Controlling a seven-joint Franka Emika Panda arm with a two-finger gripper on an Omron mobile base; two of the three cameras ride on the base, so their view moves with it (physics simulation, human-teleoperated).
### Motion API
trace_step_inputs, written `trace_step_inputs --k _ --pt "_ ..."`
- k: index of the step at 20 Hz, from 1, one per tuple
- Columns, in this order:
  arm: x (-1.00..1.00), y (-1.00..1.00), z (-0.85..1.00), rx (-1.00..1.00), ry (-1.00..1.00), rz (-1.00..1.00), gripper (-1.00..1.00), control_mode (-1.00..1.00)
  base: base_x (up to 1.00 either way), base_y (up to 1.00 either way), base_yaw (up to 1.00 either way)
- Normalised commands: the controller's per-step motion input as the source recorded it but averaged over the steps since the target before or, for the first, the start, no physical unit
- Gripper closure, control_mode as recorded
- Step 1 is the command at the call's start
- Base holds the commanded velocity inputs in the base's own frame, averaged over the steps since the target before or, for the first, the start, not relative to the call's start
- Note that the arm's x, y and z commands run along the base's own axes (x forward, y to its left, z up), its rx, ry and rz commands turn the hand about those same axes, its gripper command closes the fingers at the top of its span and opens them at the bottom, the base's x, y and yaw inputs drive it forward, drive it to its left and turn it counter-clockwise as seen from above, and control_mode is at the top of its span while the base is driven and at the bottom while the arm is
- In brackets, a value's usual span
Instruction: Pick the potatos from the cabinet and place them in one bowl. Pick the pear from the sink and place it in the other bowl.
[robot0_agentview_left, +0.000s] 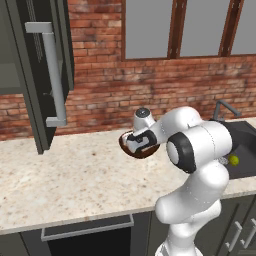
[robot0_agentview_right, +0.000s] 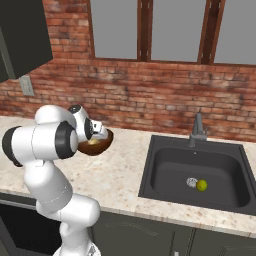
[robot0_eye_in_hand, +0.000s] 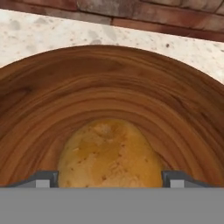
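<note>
Hand straddles golden-tan potato inside dark-brown bowl.

Potato golden-tan, speckled, sits low in bowl, between two grey fingertips. Tips flank potato left and right; contact with skin cannot be judged. Bowl inside orange-brown, ringed wood grain, curving up around potato. Past rim: pale speckled counter, then brick wall along top.
</note>
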Motion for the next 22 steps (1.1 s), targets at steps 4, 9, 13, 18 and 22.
trace_step_inputs --k 4,9,13,18,22 --pt "0.04 0.0 0.0 0.0 0.0 0.0 -1.0 -1.0 0.0 0.0 0.0" --pt "0.0 -0.02 0.11 0.02 0.0 0.0 -1.0 -1.0 0.0 0.0 0.0" --pt "0.0 0.0 0.42 0.05 0.0 0.0 -1.0 -1.0 0.0 0.0 0.0" --pt "0.0 0.0 0.6 0.04 0.0 0.0 -1.0 -1.0 0.0 0.0 0.0" --pt "-0.06 0.0 0.76 0.01 0.01 0.0 -1.0 -1.0 0.0 0.0 0.0"
